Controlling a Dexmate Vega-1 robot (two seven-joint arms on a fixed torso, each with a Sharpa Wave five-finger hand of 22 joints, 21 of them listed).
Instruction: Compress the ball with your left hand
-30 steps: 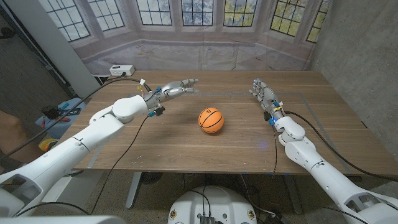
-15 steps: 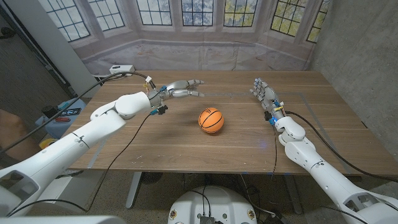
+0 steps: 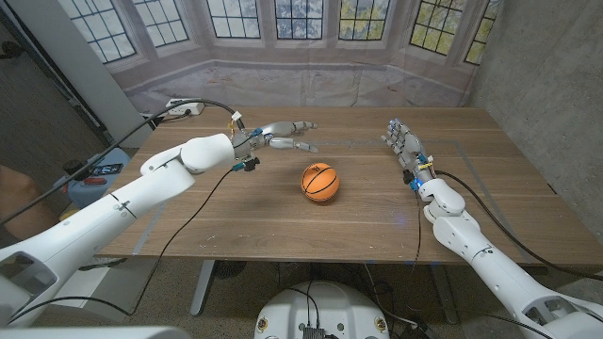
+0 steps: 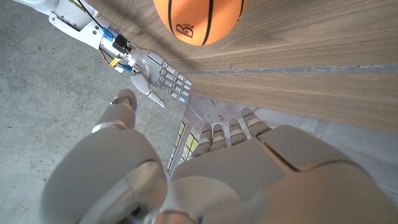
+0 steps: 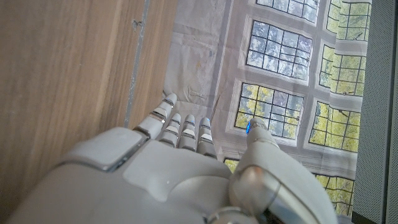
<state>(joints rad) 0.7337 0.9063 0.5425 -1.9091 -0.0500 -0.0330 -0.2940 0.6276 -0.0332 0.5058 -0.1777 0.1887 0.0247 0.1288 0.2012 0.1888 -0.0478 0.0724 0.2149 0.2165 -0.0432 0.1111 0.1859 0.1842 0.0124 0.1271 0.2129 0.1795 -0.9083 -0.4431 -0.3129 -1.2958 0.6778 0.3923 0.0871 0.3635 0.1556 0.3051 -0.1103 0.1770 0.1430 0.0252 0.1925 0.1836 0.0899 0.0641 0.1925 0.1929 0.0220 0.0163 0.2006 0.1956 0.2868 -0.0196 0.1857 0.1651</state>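
An orange basketball-style ball (image 3: 320, 182) with black seams lies near the middle of the wooden table (image 3: 283, 221); it also shows in the left wrist view (image 4: 199, 20). My left hand (image 3: 285, 135) hangs above the table behind and to the left of the ball, fingers spread and empty, not touching it; its palm side shows in the left wrist view (image 4: 211, 177). My right hand (image 3: 399, 139) stays at the table's right side, fingers apart, holding nothing; it appears in the left wrist view (image 4: 157, 76) and in the right wrist view (image 5: 174, 168).
A white power strip (image 3: 184, 106) with a black cable lies at the table's far left corner. A backdrop printed with windows (image 3: 311, 24) hangs behind the table. A concrete wall (image 3: 556, 85) stands to the right.
My left arm has reached further right, carrying the open hand nearer to the spot above and behind the ball. The ball and right hand have not moved.
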